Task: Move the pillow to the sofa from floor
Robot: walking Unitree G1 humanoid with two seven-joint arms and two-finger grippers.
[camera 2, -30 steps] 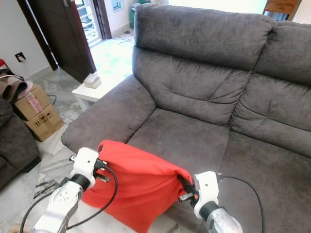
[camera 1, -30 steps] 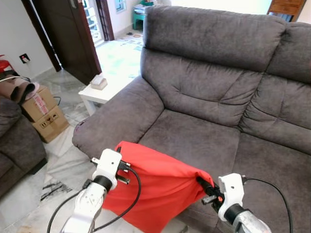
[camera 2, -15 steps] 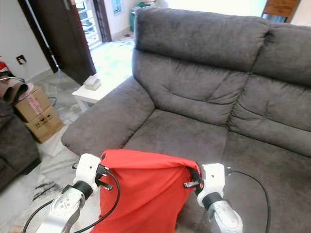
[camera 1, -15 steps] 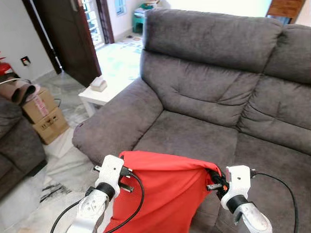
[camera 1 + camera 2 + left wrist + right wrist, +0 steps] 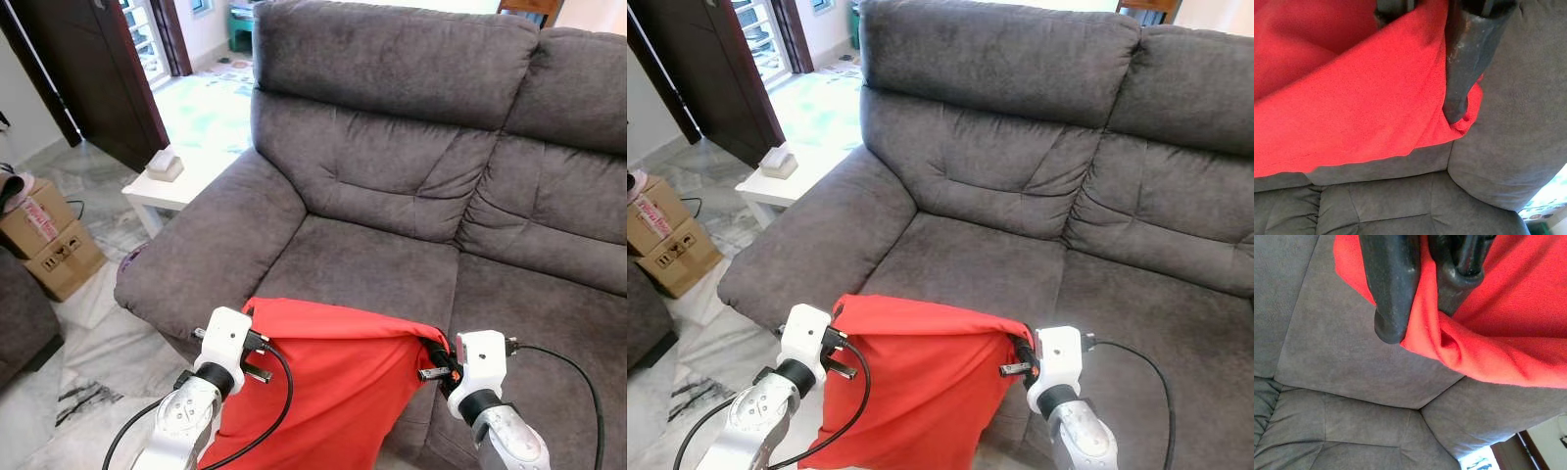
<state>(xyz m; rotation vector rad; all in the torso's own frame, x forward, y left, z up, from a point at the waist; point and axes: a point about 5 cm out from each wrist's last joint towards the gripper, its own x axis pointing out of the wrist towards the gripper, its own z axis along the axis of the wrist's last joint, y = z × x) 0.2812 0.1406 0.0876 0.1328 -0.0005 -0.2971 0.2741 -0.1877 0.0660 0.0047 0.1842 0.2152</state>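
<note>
Left eye view: a red pillow [image 5: 333, 382] is held up between both grippers at the front edge of a dark grey sofa [image 5: 392, 186], over the seat cushion next to the padded armrest. The left gripper [image 5: 257, 345] is clamped on the pillow's upper corner at the robot's left, and the right gripper [image 5: 437, 360] is clenched on the upper corner at the robot's right. The top edge is stretched almost level from one gripper to the other, so the long axis runs side to side, while the limp body hangs downward. The sofa is covered in a soft, suede-like fabric with stitched folds in its backrest. A white side table [image 5: 181, 186] carrying a small tissue box [image 5: 164, 164] is seen beside the armrest, with a cardboard box [image 5: 44, 250] on the marble floor [image 5: 88, 343] and a dark wooden door [image 5: 88, 73] beyond.

Left wrist view: one black finger [image 5: 1469, 58] is pressed onto a bunched corner of the plush red fabric [image 5: 1352, 98], above the grey seat cushion [image 5: 1391, 205].

Right wrist view: a fold of red cloth [image 5: 1459, 340] is pinched between two black fingers [image 5: 1391, 284], with the grey upholstery [image 5: 1342, 382] behind.
</note>
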